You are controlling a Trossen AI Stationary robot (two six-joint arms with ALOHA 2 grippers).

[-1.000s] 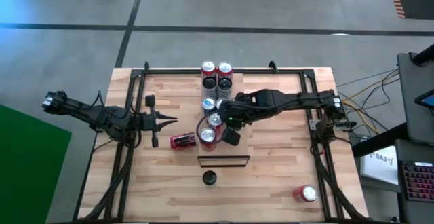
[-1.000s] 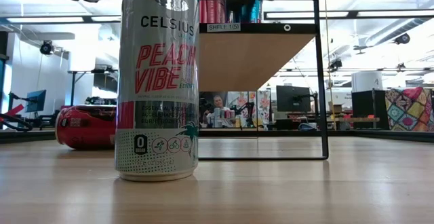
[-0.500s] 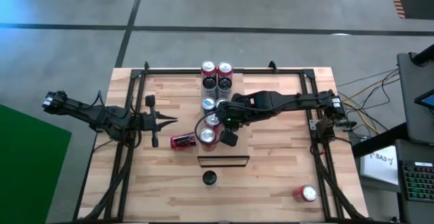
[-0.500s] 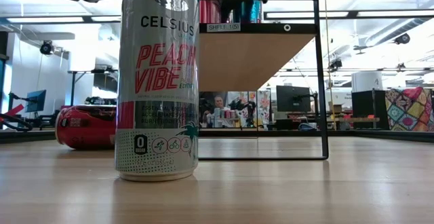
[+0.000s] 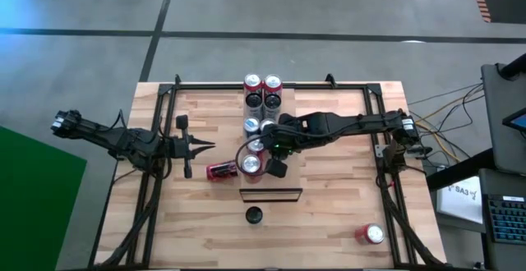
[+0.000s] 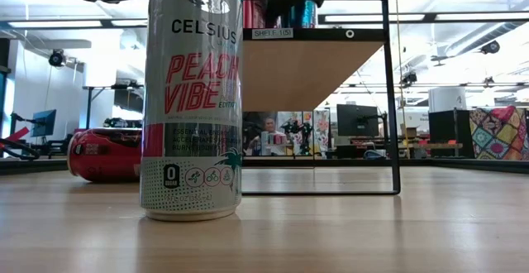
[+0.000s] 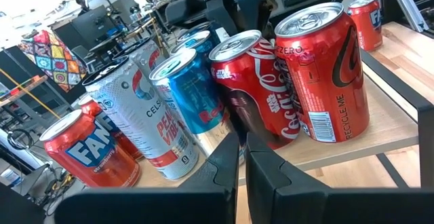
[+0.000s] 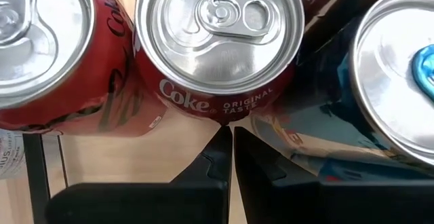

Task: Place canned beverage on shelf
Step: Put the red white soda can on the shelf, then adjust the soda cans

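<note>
Red cola can (image 8: pixel 217 44) stands on the shelf (image 6: pixel 310 70) at frame centre, just beyond the empty, clenched right gripper (image 8: pixel 232 146).

Grey concrete floor (image 5: pixel 246 8), dark seam lines; green mat (image 5: pixel 33 197) lower left; ceiling strip lights (image 6: pixel 430 16); monitors (image 6: pixel 355 120) on desks.

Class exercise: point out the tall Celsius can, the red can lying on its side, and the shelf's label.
Celsius can (image 6: pixel 192 99), low view, on its printed side.
Red can lying on its side (image 6: pixel 105 155), low view, on its body.
Shelf label (image 6: pixel 273 34), low view, on the white tag.
</note>
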